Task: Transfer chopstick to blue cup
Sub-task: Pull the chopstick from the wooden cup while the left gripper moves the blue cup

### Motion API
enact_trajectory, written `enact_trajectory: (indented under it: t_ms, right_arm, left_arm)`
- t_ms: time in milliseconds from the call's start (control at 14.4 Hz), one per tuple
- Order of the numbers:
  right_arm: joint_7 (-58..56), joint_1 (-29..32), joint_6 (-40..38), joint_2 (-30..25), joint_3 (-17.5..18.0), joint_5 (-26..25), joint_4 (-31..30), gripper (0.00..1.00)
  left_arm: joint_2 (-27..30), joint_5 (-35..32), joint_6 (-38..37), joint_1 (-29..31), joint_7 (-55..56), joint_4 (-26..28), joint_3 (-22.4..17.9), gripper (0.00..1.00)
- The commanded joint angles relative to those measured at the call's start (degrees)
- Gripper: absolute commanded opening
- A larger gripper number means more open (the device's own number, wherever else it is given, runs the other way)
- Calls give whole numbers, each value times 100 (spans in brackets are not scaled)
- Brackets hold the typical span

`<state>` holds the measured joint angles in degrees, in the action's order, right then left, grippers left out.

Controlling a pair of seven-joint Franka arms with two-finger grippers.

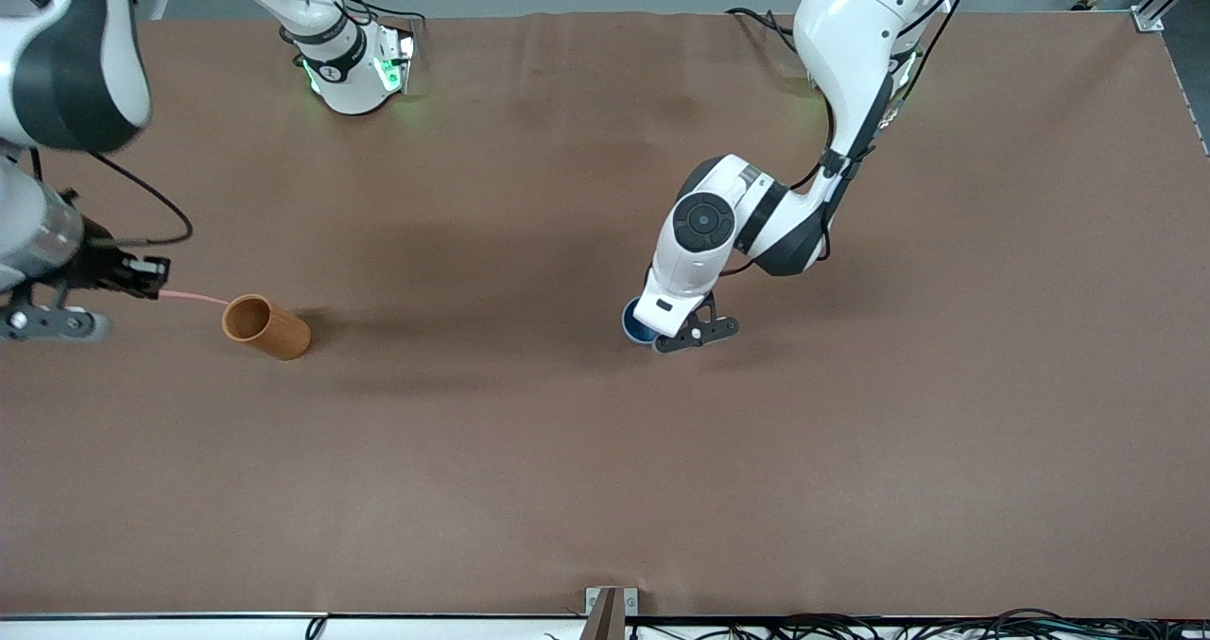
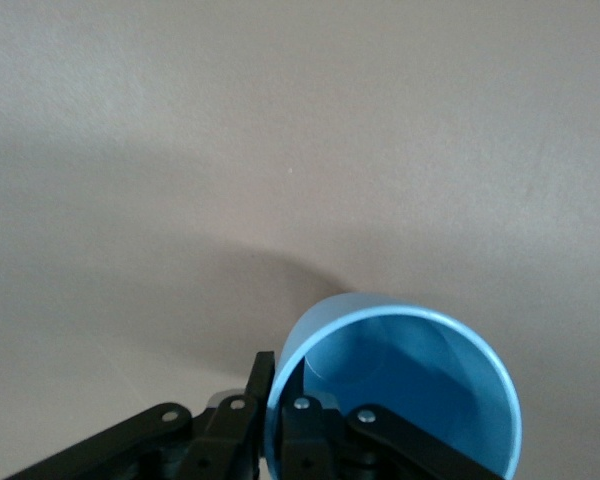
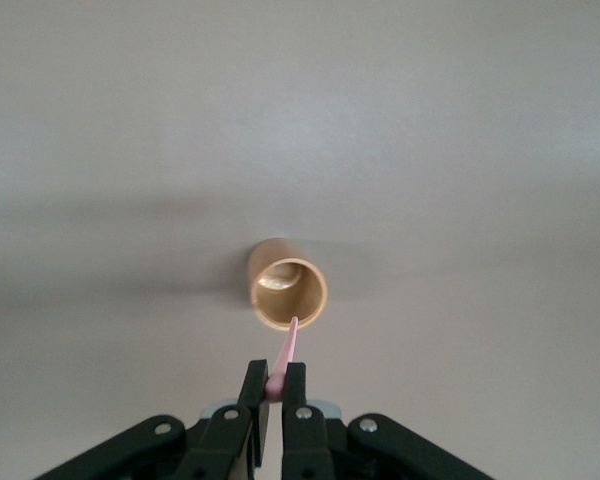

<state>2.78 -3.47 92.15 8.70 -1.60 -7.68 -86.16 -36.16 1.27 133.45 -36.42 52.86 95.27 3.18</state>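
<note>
Evidently the left gripper (image 2: pixel 276 415) pinches the blue cup's (image 2: pixel 400 390) rim, 1 finger inside, probably steadying it near the table's middle. The right gripper (image 3: pixel 276 400), clamped on the chopstick (image 3: pixel 284 358), hangs over the right arm's end; the stick's free tip points toward the orange-brown cup (image 1: pixel 266 326), its long axis steeply down toward the table.

Ahead of right gripper (image 3: pixel 275 395): orange-brown cup (image 1: pixel 266 327) well below, not blocking path. Table (image 1: pixel 605 470) open elsewhere; blue cup (image 2: pixel 400 395) obstructs at left gripper (image 2: pixel 277 405).

Blue cup (image 1: pixel 635 323) mostly hidden under left gripper (image 1: pixel 698 334).
</note>
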Motion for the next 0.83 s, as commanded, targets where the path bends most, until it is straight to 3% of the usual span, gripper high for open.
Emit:
enact_trajectory:
  t_ms: [0, 69, 139, 208, 486, 763]
  right_arm:
    - [29, 101, -39, -596, 19, 214, -278, 3]
    - [29, 109, -22, -806, 19, 223, -348, 3]
    - [20, 118, 13, -956, 19, 258, -375, 3]
    - [20, 162, -4, -1080, 2, 380, -375, 2]
    - [-15, 364, 144, -1476, 10, 425, -717, 2]
    - [-366, 496, 338, -1503, -69, 750, -824, 2]
  left_arm:
    - [4, -127, 84, -23, 93, 53, -54, 40]
    - [4, -127, 84, -14, 67, 44, -54, 70]
    - [30, -127, 58, -14, 49, 44, -63, 92]
    - [82, -127, 6, -5, 58, 27, -72, 100]
    - [959, -232, -801, 397, -336, -114, -107, 100]
    - [1953, -224, -1829, 1433, -2248, -123, -54, 100]
